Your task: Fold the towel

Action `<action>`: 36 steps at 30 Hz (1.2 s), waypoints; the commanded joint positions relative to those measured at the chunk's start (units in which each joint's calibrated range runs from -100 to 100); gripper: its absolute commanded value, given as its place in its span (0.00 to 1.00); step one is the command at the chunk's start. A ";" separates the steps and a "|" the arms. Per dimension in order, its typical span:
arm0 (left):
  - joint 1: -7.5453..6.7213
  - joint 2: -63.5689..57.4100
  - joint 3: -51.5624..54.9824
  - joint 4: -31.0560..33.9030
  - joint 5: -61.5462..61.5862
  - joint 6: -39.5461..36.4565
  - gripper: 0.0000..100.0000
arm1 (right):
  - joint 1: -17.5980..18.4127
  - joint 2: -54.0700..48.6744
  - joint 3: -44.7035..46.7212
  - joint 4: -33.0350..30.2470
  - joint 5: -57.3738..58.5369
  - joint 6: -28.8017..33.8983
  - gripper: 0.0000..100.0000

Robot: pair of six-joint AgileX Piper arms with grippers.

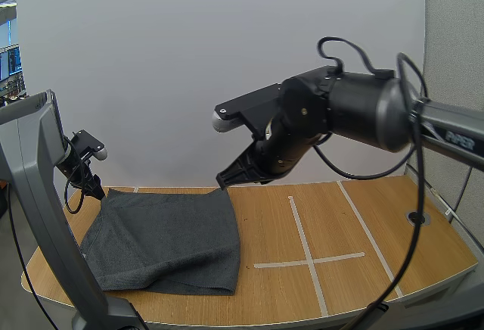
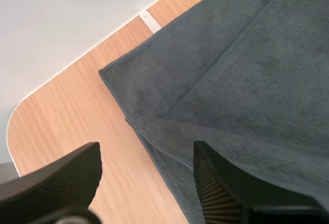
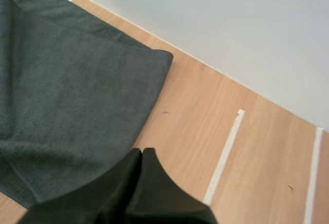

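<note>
A dark grey towel (image 1: 168, 238) lies folded on the left part of the wooden table (image 1: 363, 216), its folded edge toward the right. My left gripper (image 1: 96, 188) hovers at the towel's far left corner; in the left wrist view it (image 2: 146, 183) stands open above the layered corner of the towel (image 2: 241, 80), nothing between its fingers (image 2: 226, 183). My right gripper (image 1: 223, 182) hangs just above the towel's far right corner. In the right wrist view its fingers (image 3: 142, 162) lie together as one wedge, shut on nothing, above the towel's (image 3: 77, 90) folded edge.
White tape lines (image 1: 306, 258) form a cross on the right half of the table, with another diagonal strip (image 1: 367, 228) beyond. A round cable hole (image 1: 415, 216) sits near the right edge. A white wall stands directly behind the table's far edge.
</note>
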 commanded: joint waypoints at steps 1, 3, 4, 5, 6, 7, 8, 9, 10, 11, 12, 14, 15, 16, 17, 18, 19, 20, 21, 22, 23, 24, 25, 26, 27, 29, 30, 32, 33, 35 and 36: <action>-0.18 4.99 -6.28 -1.02 3.30 -0.08 0.85 | -1.91 -8.51 1.09 -0.18 9.28 -1.54 0.00; -0.26 6.52 -7.73 -1.12 5.80 -0.08 0.85 | -2.57 -9.34 1.09 0.75 10.62 -1.54 0.00; -0.41 7.23 -8.12 -1.12 6.62 -0.08 0.85 | -2.94 -9.49 1.13 1.41 11.11 -1.54 0.00; -0.50 7.98 -9.00 -1.12 7.53 -0.08 0.85 | -3.28 -9.83 1.13 2.06 11.54 -1.82 0.00; -0.50 8.67 -9.45 -1.23 8.14 -0.17 0.85 | -3.57 -9.98 1.24 2.68 11.98 -2.07 0.00; -0.50 9.04 -9.60 -1.39 8.14 -0.17 0.85 | -3.77 -10.11 1.24 2.81 12.37 -2.19 0.00; -0.50 9.77 -9.95 -1.36 8.33 -0.17 0.85 | -3.99 -10.51 1.24 2.92 12.77 -2.31 0.00; -0.50 9.92 -10.10 -1.47 8.32 -0.17 0.85 | -4.13 -10.50 1.24 2.92 12.96 -2.31 0.00; -0.50 10.51 -10.08 -1.47 8.14 -0.17 0.85 | -4.32 -10.52 1.24 2.92 13.34 -2.31 0.00; -0.50 10.78 -10.12 -1.47 7.96 -0.07 0.85 | -4.35 -10.64 1.24 2.92 13.85 -2.31 0.00; -0.50 11.13 -10.12 -1.86 7.93 0.27 0.85 | -4.35 -10.64 1.24 2.82 14.24 -2.31 0.00; -0.50 11.52 -10.12 -2.82 7.93 0.53 0.85 | -4.42 -10.64 1.24 2.71 14.59 -2.31 0.00; -0.50 11.66 -10.12 -3.19 8.10 0.63 0.85 | -4.52 -10.64 1.24 2.71 14.67 -2.31 0.00; -0.59 11.77 -10.12 -3.31 8.10 0.82 0.85 | -4.61 -10.64 1.24 2.71 14.67 -2.31 0.00; -0.66 11.77 -10.12 -3.31 8.10 0.96 0.85 | -4.68 -10.64 1.24 2.71 14.67 -2.31 0.00; -0.75 11.81 -10.12 -3.46 7.90 1.23 0.84 | -4.69 -10.64 1.24 2.71 14.67 -2.41 0.00; -0.83 11.81 -10.12 -4.17 7.90 1.48 0.83 | -4.69 -10.64 1.24 2.71 14.67 -2.41 0.00; -0.93 11.81 -10.12 -4.41 7.58 1.68 0.81 | -4.69 -10.64 1.24 2.71 14.67 -2.53 0.00; -1.02 11.81 -10.12 -4.41 7.27 1.67 0.78 | -4.69 -10.64 1.24 2.71 14.67 -2.66 0.00; -1.19 11.81 -10.12 -4.41 7.03 1.67 0.77 | -4.69 -10.64 1.24 2.71 14.67 -2.66 0.00; -1.29 11.81 -10.12 -4.50 6.56 1.67 0.76 | -4.69 -10.64 1.24 2.71 14.84 -2.66 0.00; -1.58 11.81 -10.12 -4.50 5.53 1.67 0.74 | -4.69 -10.64 1.24 2.71 14.84 -2.66 0.00; -1.59 11.81 -10.12 -4.50 4.66 1.67 0.74 | -4.69 -10.64 1.24 2.71 15.10 -2.66 0.00; -1.67 11.81 -10.12 -4.50 4.11 1.67 0.74 | -4.69 -10.64 1.24 2.71 15.22 -2.66 0.00; -1.77 11.81 -10.12 -4.63 3.68 1.92 0.74 | -4.69 -10.64 1.24 2.71 15.59 -2.66 0.00; -1.77 11.81 -10.12 -4.87 3.61 2.33 0.74 | -4.69 -10.64 1.24 2.71 15.74 -2.66 0.00; -1.77 11.81 -10.12 -5.01 3.61 2.45 0.74 | -4.69 -10.64 1.24 2.71 15.74 -2.66 0.00; -1.77 11.81 -10.12 -5.09 3.61 2.58 0.71 | -4.69 -10.64 1.24 2.71 15.74 -2.66 0.00; -1.77 11.81 -10.12 -5.09 3.43 2.72 0.69 | -4.69 -10.64 1.24 2.71 15.74 -2.66 0.00; -1.77 11.81 -10.12 -5.09 0.51 2.82 0.66 | -4.69 -10.64 1.24 2.71 15.88 -2.86 0.00; -1.77 11.81 -10.12 -5.09 -1.47 2.82 0.66 | -4.69 -10.64 1.24 2.71 16.14 -3.00 0.00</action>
